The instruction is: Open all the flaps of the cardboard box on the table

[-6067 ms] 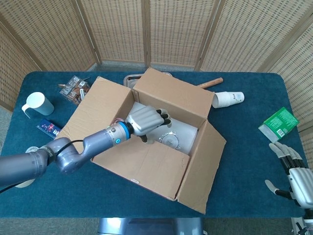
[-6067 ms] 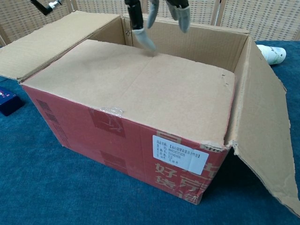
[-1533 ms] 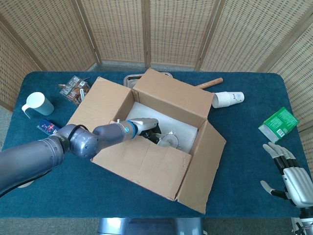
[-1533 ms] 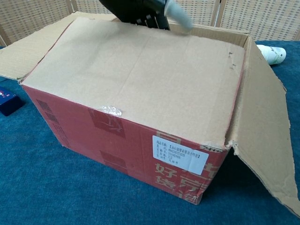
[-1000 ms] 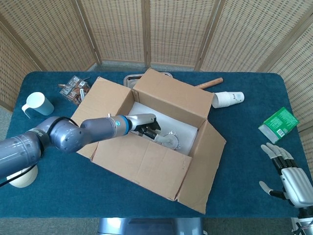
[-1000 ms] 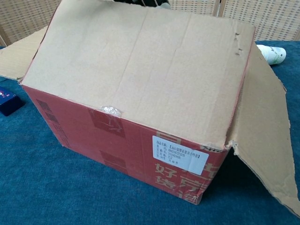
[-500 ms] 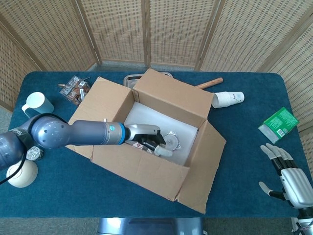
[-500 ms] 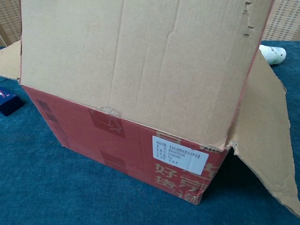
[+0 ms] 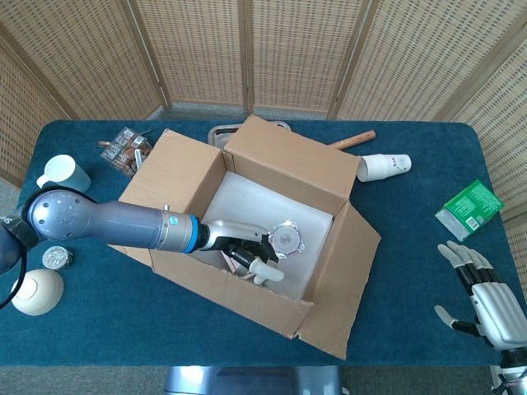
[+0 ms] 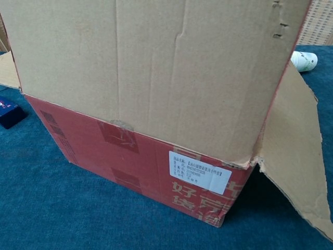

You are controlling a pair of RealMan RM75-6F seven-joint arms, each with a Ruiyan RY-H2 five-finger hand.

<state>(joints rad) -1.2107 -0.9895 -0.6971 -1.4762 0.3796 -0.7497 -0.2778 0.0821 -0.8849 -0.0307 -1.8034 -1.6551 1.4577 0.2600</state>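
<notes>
The cardboard box [image 9: 247, 216] sits mid-table, its red front wall [image 10: 135, 156] facing the chest view. Its left flap [image 9: 169, 174] and right flap [image 9: 344, 276] lie folded outward, and so does the back flap [image 9: 288, 158]. The front flap [image 10: 156, 67] stands nearly upright and fills the chest view. My left hand [image 9: 249, 253] is inside the box, resting against that flap's inner face and holding nothing. My right hand [image 9: 487, 298] hovers at the table's near right corner with fingers spread, far from the box. A silver round object [image 9: 286, 236] lies on white lining inside.
A white mug [image 9: 62, 173], snack packets [image 9: 123, 151], a small tin [image 9: 56, 257] and a pale ball [image 9: 37, 292] sit left of the box. A small blue box [image 10: 8, 112] lies near the front left corner. Paper cups [image 9: 383, 167], a wooden handle [image 9: 354, 139] and a green box [image 9: 469, 208] lie right.
My left hand slid under the front flap's edge and swept toward me, lifting the flap from lying over the box to nearly upright. The right hand stayed still.
</notes>
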